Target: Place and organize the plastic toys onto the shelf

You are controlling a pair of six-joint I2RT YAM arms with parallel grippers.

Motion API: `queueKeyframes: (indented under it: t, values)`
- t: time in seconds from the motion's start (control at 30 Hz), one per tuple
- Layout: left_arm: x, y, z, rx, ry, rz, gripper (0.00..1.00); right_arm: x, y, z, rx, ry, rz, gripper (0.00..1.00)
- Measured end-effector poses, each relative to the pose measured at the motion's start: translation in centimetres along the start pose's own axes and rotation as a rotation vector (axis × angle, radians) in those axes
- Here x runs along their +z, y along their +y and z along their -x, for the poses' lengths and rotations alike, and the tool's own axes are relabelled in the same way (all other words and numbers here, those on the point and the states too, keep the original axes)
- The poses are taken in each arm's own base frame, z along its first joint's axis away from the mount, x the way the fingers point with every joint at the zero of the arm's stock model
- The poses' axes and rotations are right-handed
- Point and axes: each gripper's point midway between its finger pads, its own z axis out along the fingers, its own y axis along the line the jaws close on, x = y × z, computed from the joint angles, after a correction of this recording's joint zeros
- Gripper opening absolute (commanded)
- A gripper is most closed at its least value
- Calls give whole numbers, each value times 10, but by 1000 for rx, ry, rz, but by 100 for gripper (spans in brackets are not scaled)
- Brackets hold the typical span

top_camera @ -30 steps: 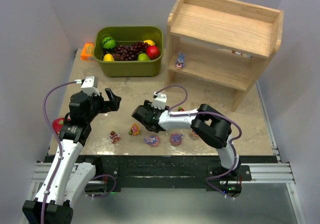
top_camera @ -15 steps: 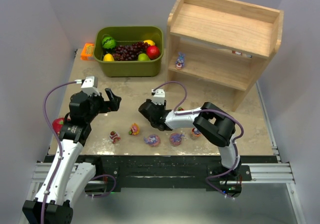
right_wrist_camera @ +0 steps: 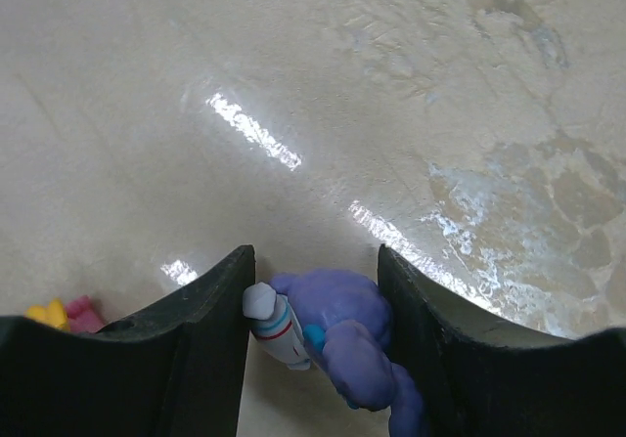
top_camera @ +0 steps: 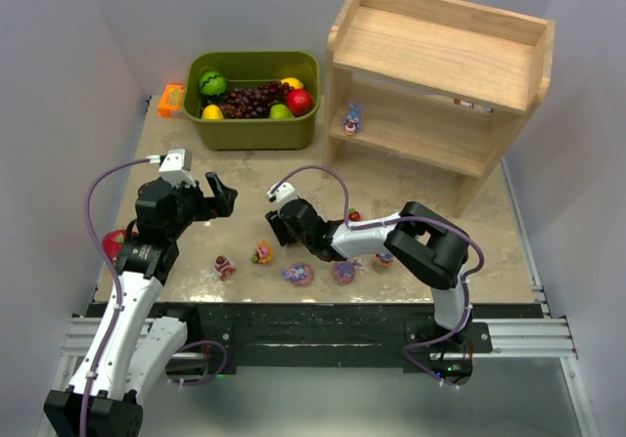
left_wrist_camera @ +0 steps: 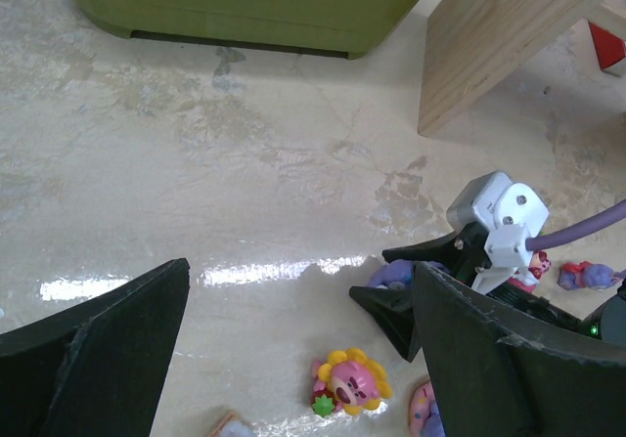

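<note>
My right gripper [right_wrist_camera: 313, 329] is shut on a purple bunny toy [right_wrist_camera: 342, 339] that carries a white tube, low over the tabletop; both pads touch it. From above, that gripper [top_camera: 277, 224] sits at the table's middle. In the left wrist view the bunny [left_wrist_camera: 396, 274] shows between its black fingers. A yellow-petalled pink bear [top_camera: 262, 252] lies just beside it, and several more toys [top_camera: 297, 274] line the near edge. One figurine [top_camera: 352, 117] stands on the lower board of the wooden shelf [top_camera: 440, 85]. My left gripper [top_camera: 220, 197] hovers open and empty, left of centre.
An olive-green bin [top_camera: 254, 114] of fake fruit stands at the back, left of the shelf. An orange item [top_camera: 170, 100] lies beside the bin. A red-pink fruit [top_camera: 115, 241] rests at the table's left edge, behind my left arm. The shelf's side board [left_wrist_camera: 499, 36] reaches down to the table.
The right gripper's jaws have closed in on the purple bunny, and its wrist has swung a little to the left. The left arm has stayed still.
</note>
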Motion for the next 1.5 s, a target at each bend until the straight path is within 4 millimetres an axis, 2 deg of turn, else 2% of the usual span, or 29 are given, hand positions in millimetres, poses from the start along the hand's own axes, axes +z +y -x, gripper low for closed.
queueKeyframes:
  t: [0.07, 0.1, 0.17, 0.2, 0.33, 0.67, 0.83, 0.93, 1.23, 1.4, 1.5]
  values:
    - [0, 0, 0, 0, 0, 0, 100, 0, 2, -1, -37, 7, 24, 56]
    - [0, 0, 0, 0, 0, 0, 99, 0, 2, -2, -54, 10, 30, 63]
    - [0, 0, 0, 0, 0, 0, 99, 0, 2, -3, -76, 17, 40, 69]
    - [0, 0, 0, 0, 0, 0, 100, 0, 1, -4, -87, 21, 41, 76]
    - [0, 0, 0, 0, 0, 0, 99, 0, 0, -4, -106, 28, 44, 91]
    - [0, 0, 0, 0, 0, 0, 99, -7, -1, -3, -36, 53, -29, 97]
    - [0, 0, 0, 0, 0, 0, 99, -15, 10, 12, 112, 43, -131, 98]
    - [0, 0, 0, 0, 0, 0, 99, -18, 13, 14, 205, 43, -171, 98]
    - [0, 0, 0, 0, -1, -1, 99, -23, -14, -5, 387, 76, -403, 99]
    - [0, 0, 0, 0, -1, -2, 100, -24, -18, -18, 452, 90, -465, 99]
    - [0, -1, 0, 0, -1, -4, 99, -27, -16, -15, 495, 80, -491, 99]
